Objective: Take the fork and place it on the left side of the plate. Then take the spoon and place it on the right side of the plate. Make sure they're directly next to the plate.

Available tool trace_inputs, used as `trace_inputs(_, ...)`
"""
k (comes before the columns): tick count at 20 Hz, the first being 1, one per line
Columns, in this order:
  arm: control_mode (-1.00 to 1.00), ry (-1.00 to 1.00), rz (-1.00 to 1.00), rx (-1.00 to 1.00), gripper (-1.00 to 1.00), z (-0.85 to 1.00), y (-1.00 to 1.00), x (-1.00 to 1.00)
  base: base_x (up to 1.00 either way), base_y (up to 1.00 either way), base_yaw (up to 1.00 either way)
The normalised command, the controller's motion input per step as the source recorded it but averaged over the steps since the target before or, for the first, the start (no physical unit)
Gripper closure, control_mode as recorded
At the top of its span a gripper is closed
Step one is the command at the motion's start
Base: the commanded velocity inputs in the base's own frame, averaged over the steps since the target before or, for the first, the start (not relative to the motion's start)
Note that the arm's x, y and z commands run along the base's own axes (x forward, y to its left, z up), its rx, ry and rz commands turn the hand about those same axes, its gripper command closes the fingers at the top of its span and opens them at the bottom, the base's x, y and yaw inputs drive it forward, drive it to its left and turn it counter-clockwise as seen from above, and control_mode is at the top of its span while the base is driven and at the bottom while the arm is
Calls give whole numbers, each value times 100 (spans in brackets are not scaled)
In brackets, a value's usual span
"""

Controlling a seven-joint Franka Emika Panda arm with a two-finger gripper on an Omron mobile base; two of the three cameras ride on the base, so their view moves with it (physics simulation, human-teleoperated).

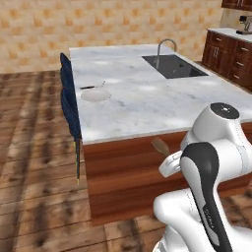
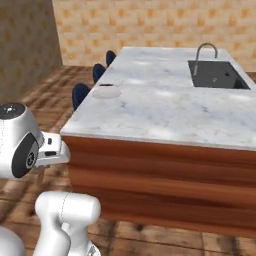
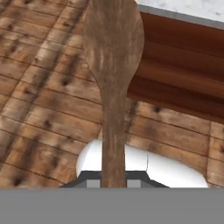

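Note:
A brown wooden spoon (image 3: pixel 113 65) runs up the middle of the hand view, bowl away from the hand, over the wood floor beside the island. My gripper (image 3: pixel 113 182) is shut on its handle. In the left base view the spoon's bowl (image 1: pixel 160 146) sticks out past my hand, below the counter's near edge. The off-white plate (image 1: pixel 95 95) lies near the left edge of the marble island top (image 1: pixel 147 98). The fork (image 1: pixel 91 86) lies just beyond the plate, dark handle to the left, pale tines to the right. From the right base view the plate (image 2: pixel 106 92) and fork (image 2: pixel 106 85) sit at the counter's far left.
A dark sink (image 1: pixel 174 66) with a curved faucet (image 1: pixel 165 47) is set in the island's far right part. Blue stools (image 1: pixel 70 106) line the island's left side. Dark wooden cabinets (image 1: pixel 231 56) stand at the back right. The island's wooden front panel (image 1: pixel 128 172) faces me.

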Motion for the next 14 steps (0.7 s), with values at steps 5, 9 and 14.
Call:
trace_inputs(5, 100, 0, 0, 0, 100, 0, 0, 0, 4, 100, -11)
trace_inputs(9, 100, 0, 0, 0, 100, 0, 0, 0, 27, 100, -27)
trace_inputs(14, 100, 0, 0, 0, 100, 0, 0, 0, 32, 96, -36)
